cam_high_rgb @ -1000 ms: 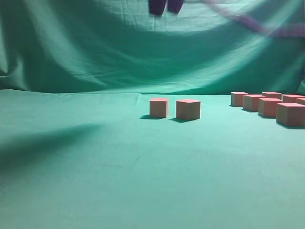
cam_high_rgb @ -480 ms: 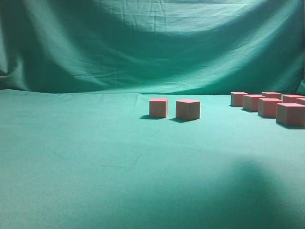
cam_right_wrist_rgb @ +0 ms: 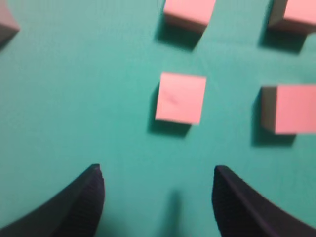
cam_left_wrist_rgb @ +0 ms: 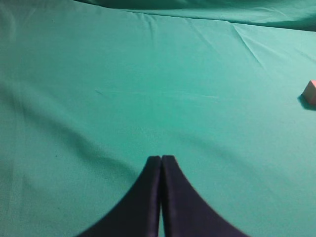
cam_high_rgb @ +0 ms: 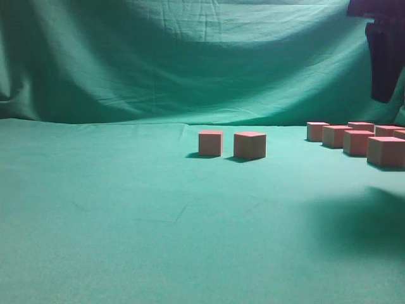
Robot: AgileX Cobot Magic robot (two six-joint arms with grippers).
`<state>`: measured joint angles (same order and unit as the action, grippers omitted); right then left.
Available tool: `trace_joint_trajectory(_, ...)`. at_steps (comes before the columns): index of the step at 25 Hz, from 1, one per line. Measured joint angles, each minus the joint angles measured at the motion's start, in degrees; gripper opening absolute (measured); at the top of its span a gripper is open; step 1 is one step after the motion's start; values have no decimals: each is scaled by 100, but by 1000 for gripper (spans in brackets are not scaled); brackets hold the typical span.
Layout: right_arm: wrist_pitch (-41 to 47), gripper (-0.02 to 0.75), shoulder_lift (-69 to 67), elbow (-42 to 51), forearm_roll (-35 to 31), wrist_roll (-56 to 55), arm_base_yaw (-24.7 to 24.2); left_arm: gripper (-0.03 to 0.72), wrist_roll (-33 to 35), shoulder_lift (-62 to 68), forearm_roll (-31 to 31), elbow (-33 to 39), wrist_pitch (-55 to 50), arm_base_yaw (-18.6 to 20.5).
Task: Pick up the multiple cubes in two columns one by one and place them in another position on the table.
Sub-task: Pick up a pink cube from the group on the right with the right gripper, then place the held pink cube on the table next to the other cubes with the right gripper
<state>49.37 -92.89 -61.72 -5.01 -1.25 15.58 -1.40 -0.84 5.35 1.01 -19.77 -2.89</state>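
Two cubes (cam_high_rgb: pixel 211 143) (cam_high_rgb: pixel 250 145) sit side by side near the middle of the green cloth surface (cam_high_rgb: pixel 126 221), apart from a cluster of cubes (cam_high_rgb: pixel 357 140) at the exterior view's right edge. Above that cluster, a dark arm (cam_high_rgb: pixel 383 50) hangs from the top right corner. From the right wrist view, the right end effector (cam_right_wrist_rgb: pixel 158 197) is spread wide, empty, above one cube (cam_right_wrist_rgb: pixel 180 98) with others around it. The left end effector (cam_left_wrist_rgb: pixel 161 163) is clenched on nothing over bare cloth, with a single cube (cam_left_wrist_rgb: pixel 310 92) at that view's right edge.
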Motion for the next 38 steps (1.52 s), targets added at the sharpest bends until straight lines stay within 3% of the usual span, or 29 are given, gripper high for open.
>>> trace_joint_trajectory(14, -1259, 489, -962, 45, 447, -39, 0, 0, 0, 0, 0, 0, 0, 0)
trace_joint_trajectory(16, -1380, 424, -1047, 45, 460, -39, 0, 0, 0, 0, 0, 0, 0, 0)
trace_joint_trajectory(17, -1435, 433, -1083, 45, 460, -39, 0, 0, 0, 0, 0, 0, 0, 0)
trace_joint_trajectory(20, -1496, 260, -1134, 45, 460, -39, 0, 0, 0, 0, 0, 0, 0, 0)
trace_joint_trajectory(24, -1287, 258, -1134, -70, 460, -39, 0, 0, 0, 0, 0, 0, 0, 0)
trace_joint_trajectory(28, -236, 258, -1143, -775, 242, 32, 39, 0, 0, 0, 0, 0, 0, 0)
trace_joint_trajectory(32, 805, 258, -1143, -1912, 91, 143, 503, 0, 0, 0, 0, 0, 0, 0)
trace_joint_trajectory(38, 1136, 258, -1415, -3448, 65, -584, 1778, 0, 0, 0, 0, 0, 0, 0)
